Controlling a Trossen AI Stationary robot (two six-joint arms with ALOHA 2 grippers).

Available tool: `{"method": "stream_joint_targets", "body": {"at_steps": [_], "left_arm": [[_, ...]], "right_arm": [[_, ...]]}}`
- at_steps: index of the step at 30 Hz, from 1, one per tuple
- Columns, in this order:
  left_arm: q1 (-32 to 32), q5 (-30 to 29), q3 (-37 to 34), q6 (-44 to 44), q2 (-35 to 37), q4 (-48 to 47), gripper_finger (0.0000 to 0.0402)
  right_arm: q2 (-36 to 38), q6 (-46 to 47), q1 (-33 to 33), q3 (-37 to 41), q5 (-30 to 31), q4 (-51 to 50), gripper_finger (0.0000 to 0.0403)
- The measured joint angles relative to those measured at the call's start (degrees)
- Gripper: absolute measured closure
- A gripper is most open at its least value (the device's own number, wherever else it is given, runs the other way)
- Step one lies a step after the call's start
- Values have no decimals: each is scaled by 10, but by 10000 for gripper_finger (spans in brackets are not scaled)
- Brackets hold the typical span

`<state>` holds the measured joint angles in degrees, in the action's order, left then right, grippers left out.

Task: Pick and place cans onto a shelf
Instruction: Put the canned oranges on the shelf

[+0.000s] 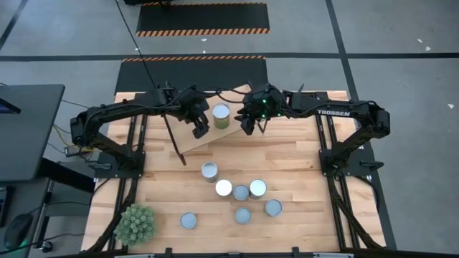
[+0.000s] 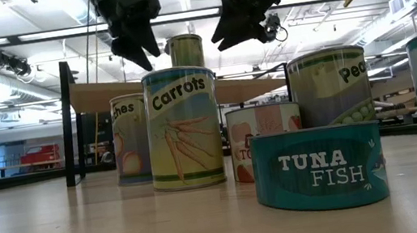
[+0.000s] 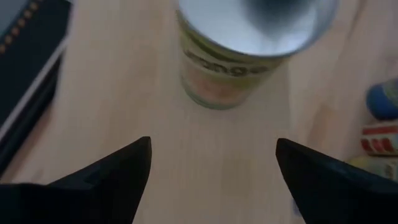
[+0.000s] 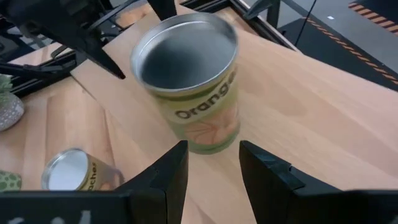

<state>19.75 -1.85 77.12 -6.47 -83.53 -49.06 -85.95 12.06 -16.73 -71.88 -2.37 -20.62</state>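
Note:
An orange-labelled can (image 1: 221, 115) stands upright on its base on the tilted light-wood shelf (image 1: 204, 140) at the table's far middle. It also shows in the low view (image 2: 185, 52). My left gripper (image 1: 200, 130) is open, above the shelf just left of this can (image 3: 249, 50). My right gripper (image 1: 249, 126) is open, just right of the can (image 4: 193, 87). Neither touches it. Several more cans (image 1: 241, 192) stand on the tabletop nearer the front, among them a carrots can (image 2: 183, 128) and a flat tuna tin (image 2: 318, 168).
A spiky green plant (image 1: 136, 223) sits at the near left corner. A dark monitor (image 1: 29, 129) stands off the table's left side. The shelf's thin black legs (image 1: 174, 147) reach down on its left. Bare wood (image 1: 301, 154) lies between the shelf and the cans.

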Motion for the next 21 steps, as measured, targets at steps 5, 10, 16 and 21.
{"method": "stream_joint_targets", "body": {"at_steps": [5,10,16,21], "left_arm": [[1,-28,0,1,0,13,54],[1,-48,0,-2,0,32,54],[4,-88,0,7,-13,68,54],[13,-111,0,16,-31,107,54]], "right_arm": [[0,-2,1,0,-1,0,252],[0,0,0,0,0,0,252],[0,2,0,0,8,0,252],[0,12,0,0,27,4,252]]}}
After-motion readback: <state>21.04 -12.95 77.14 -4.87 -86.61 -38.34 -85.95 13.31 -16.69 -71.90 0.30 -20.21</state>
